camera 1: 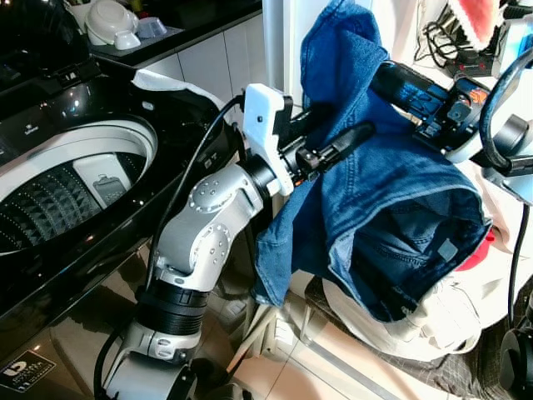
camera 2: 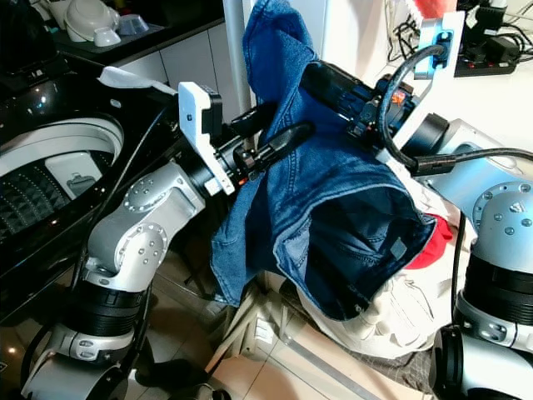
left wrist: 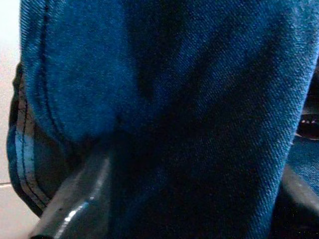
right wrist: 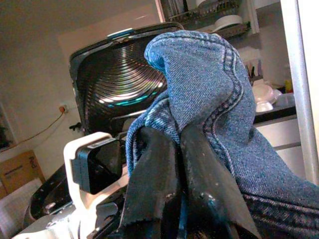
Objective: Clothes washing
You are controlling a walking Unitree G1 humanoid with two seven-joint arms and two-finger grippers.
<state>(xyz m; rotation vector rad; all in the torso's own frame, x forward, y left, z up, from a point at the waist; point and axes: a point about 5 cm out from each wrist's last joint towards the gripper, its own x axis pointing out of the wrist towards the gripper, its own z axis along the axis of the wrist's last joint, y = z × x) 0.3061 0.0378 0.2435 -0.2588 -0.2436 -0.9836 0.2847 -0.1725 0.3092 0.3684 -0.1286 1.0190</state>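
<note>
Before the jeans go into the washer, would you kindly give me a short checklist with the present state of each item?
1. Right gripper clamped on the blue denim jeans: ok, fabric sits pinched between its fingers.
2. Left gripper holding the jeans: cannot tell, denim drapes over its fingers.
3. Black top-loading washing machine lid raised, drum exposed: ok.
4. Jeans lifted off the pile of pale laundry: ok, they hang above it.
5. Jeans over the drum: not ok, they hang to the washer's right.
</note>
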